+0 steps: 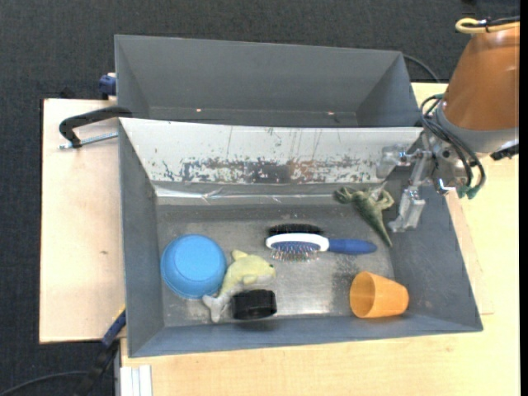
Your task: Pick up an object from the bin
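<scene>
Green toy dinosaur [368, 204] sits at 3 o'clock in the grey bin [247, 81], just beside the gripper [410, 209], whose opening cannot be determined. Bin also contains a brush [301, 244] at centre and an orange cup [378, 295] at 5 o'clock.

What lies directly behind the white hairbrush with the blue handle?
A black object shows just beyond the head of the hairbrush. Only its top edge is visible; the hairbrush covers the rest, so its kind is unclear.

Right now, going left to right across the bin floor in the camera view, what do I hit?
blue bowl → pale yellow plush toy → white-and-blue brush → orange cup. Skipped for overlap: the black round piece under the plush, and the green toy dinosaur above the brush handle and cup.
</scene>
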You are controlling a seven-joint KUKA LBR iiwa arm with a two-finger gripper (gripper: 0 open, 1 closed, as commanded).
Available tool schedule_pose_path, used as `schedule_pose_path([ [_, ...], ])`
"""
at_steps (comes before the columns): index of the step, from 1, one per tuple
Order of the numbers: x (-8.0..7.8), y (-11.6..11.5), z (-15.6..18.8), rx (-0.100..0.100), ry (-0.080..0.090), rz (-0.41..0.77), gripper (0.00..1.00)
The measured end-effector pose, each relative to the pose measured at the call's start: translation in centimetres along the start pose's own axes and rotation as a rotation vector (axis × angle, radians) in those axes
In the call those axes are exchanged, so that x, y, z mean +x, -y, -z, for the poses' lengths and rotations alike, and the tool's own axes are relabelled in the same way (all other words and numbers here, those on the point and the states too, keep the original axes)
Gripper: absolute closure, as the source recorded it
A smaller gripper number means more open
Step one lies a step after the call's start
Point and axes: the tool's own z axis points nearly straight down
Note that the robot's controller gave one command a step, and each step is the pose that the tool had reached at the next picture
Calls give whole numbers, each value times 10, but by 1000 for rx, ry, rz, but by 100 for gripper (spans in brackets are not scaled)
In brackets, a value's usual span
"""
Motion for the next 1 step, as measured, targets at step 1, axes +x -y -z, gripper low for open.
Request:
schedule_pose_path([
  [1,17,-41,-124,-4,-9,178,0],
])
